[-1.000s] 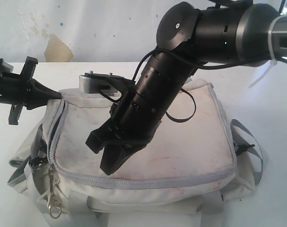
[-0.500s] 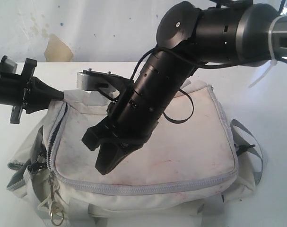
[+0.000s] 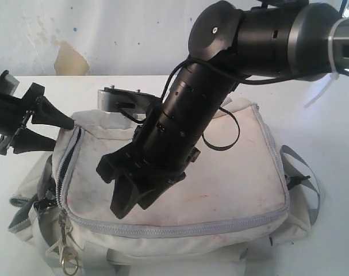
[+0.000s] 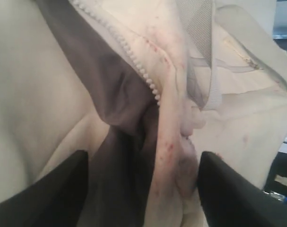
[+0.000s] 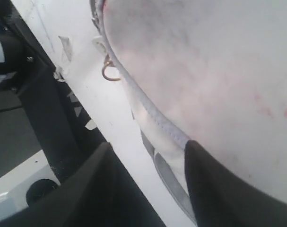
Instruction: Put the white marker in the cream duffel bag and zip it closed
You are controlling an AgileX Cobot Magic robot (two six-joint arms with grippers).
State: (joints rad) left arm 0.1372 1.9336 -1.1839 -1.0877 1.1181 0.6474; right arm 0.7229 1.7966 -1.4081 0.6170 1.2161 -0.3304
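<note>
While the white marker shows in no view, so that it can only be presumed inside, the items run as follows. Left end effector [image 3: 63, 131]: jaws wide apart, holding nothing, poised at the rear left corner of the cream duffel bag [image 3: 220, 184]; its wrist view shows parted zipper teeth [image 4: 138, 66] with grey lining [image 4: 119, 109] between them, so this corner appears not yet closed. Metal ring [image 3: 66, 265]: hanging at the front left corner, just off the front zipper [image 3: 180, 226], which looks shut along its run. Right end effector [image 3: 131, 198]: jaws apart, empty, hovering over the left half of the top panel. Grey strap [image 3: 312, 184]: lying loose at the right end on the desk [image 3: 329, 144]. Handling note: the slider cannot be made out; it should be located first, one end effector pinning the fabric taut beside the gap, the other drawing along the track, not across it.
</note>
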